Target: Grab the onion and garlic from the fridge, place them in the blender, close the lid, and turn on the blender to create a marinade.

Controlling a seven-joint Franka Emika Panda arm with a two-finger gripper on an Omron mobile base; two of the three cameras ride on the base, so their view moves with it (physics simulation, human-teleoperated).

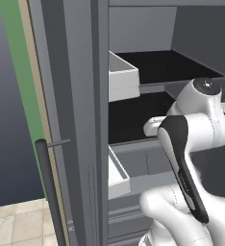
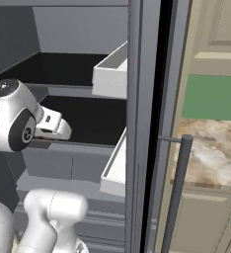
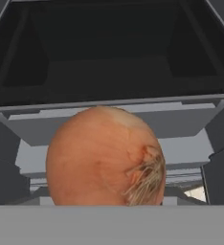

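The onion (image 3: 104,155) sits very close in front of the hand camera, low and centred, with the fridge (image 1: 85,120) shelves and a grey drawer front behind it. The fingers are hidden behind it in the hand view and behind the arm in the left base view, and the right base view shows them but not the onion, so whether they are open around it or already pressing on it cannot be told. In the base views the arm reaches into the open fridge at the level of the lower black shelf (image 2: 88,118), with white door bins (image 1: 121,77) on both sides of the opening.

The step in hand looks like taking the onion out of the fridge. To do it well, the grip should fall across the widest part of the ball, so it cannot squirt out; then draw straight back, clear of the shelf edge and the bins.

The onion is nearly round, so no long axis stands out. Its pale root tuft faces the lower right of the hand view, towards the camera.
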